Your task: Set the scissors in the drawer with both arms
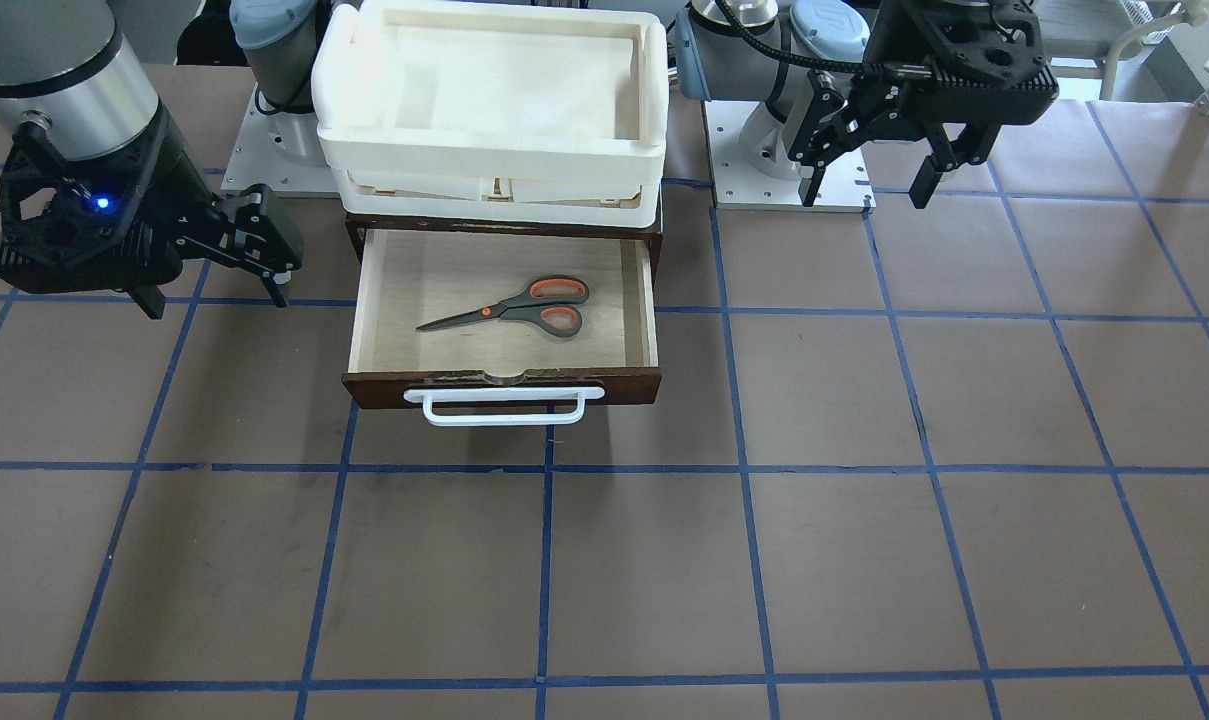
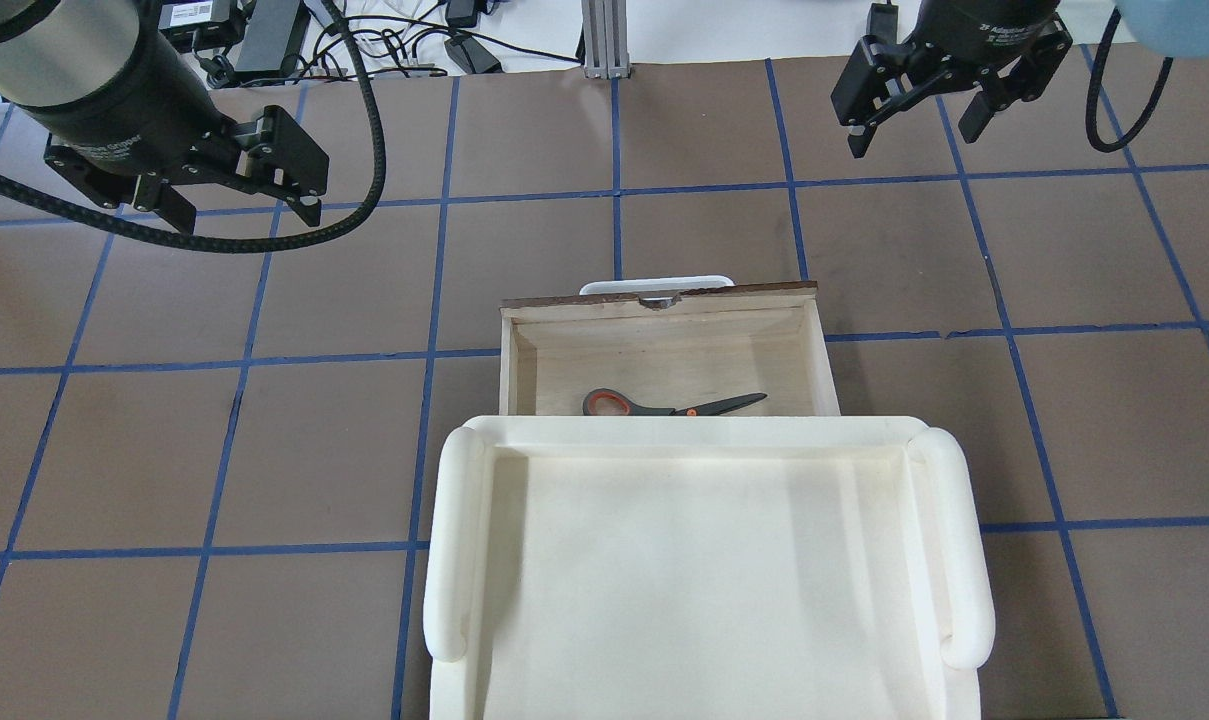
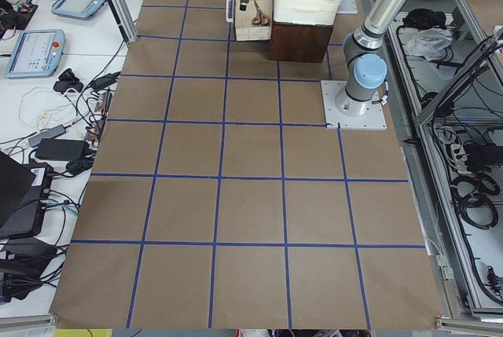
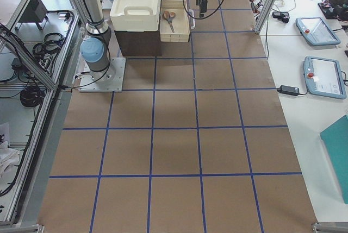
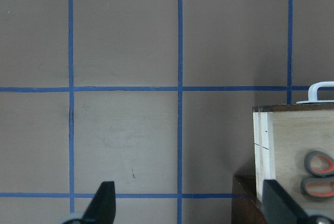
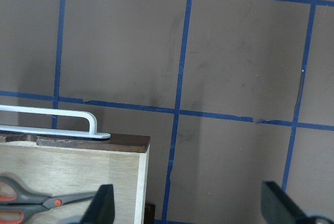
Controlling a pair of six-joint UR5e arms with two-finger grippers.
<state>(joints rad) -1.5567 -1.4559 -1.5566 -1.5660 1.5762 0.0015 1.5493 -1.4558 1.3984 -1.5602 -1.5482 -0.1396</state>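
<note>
Left end effector, right end effector spread; one scissors in drawer.

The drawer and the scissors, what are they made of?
The drawer looks like wood: dark brown stained front, pale bare grain inside. Its handle looks like white plastic. The scissors seem to have dull dark metal blades and grey-orange plastic handles.

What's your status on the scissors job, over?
Left gripper open, empty, off to the side. Right gripper open, empty. Scissors lying flat inside drawer, drawer pulled out. Nothing in front of it.
</note>
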